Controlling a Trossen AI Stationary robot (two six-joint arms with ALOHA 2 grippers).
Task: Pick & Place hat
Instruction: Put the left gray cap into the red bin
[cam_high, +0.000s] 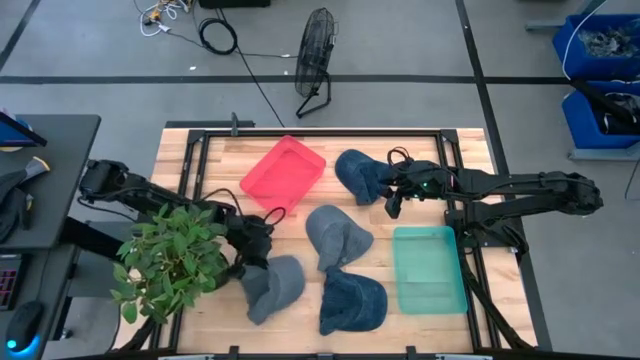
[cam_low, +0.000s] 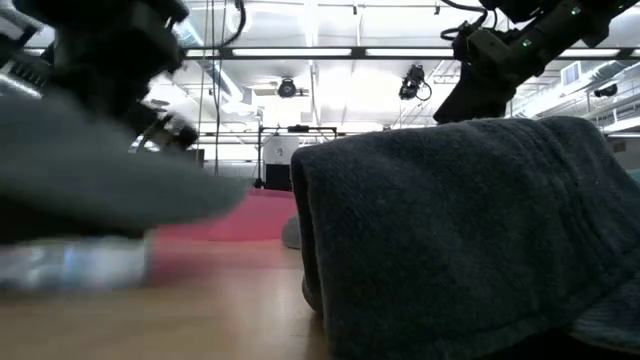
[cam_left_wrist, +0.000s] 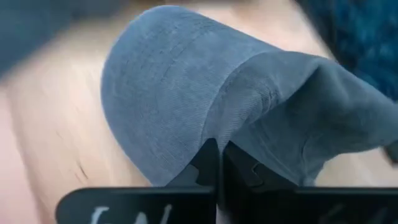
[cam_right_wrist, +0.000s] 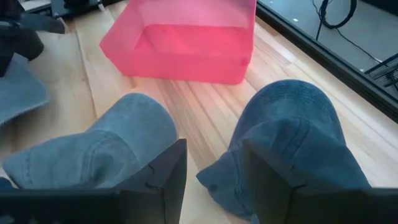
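**Ann:** Four hats on the table, and both arms are busy. The left gripper (cam_high: 262, 240) has its fingers pinched together on the fabric of the grey hat (cam_high: 272, 288), right at the crown seam, as its wrist view shows it.

**Bo:** And the hat trails away from those fingers toward the table's near edge. The red tray (cam_high: 283, 170) lies beyond the pincer, well apart from it.

**Ann:** Over on the other side, the right gripper (cam_high: 392, 205) hangs partly open, nothing between its fingers. The dark blue hat (cam_right_wrist: 292, 143) sits just ahead of one finger, the light blue hat (cam_right_wrist: 93, 152) ahead of the other.

**Bo:** The teal tray (cam_high: 430, 268) waits near that arm too.

**Ann:** How to play this well, I'd say: keep the left pinch firm, lift straight up until the brim clears the wood, then carry it. Soft cloth can slip or drag the neighbouring navy hat (cam_high: 352, 303).

**Bo:** And mind the potted plant (cam_high: 170, 262) beside the left arm. Any logos?

**Ann:** None readable; white marks on the left fingers are too blurred to make out.
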